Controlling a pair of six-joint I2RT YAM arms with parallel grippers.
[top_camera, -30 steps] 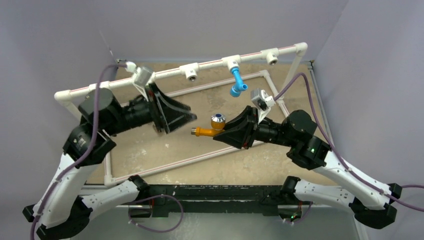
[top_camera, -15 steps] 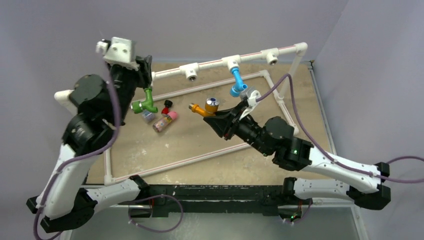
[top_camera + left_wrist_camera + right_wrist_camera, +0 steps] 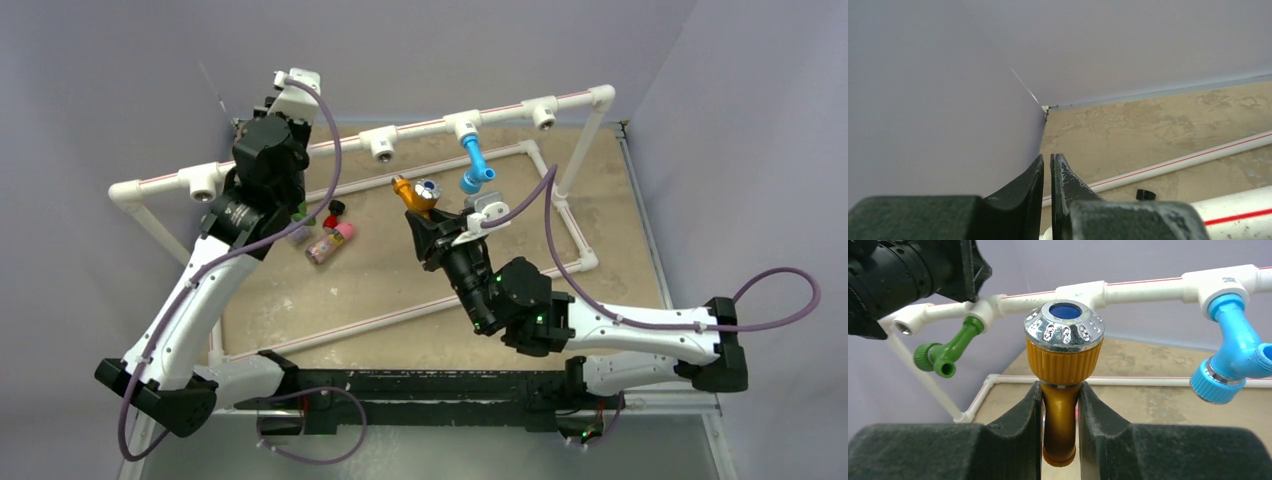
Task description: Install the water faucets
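- While the right hand (image 3: 1059,390) clamps the orange faucet (image 3: 1064,360) below the rail (image 3: 1143,287), it awaits fitting.
- From the rail hang the blue faucet (image 3: 1235,355) and green faucet (image 3: 955,342), apparently fitted.
- Beside the rail, the left hand (image 3: 1047,162) is closed, empty.

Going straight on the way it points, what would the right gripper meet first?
Probably the empty tee socket between the green faucet and blue faucet, with the held orange faucet touching first; depth unclear.
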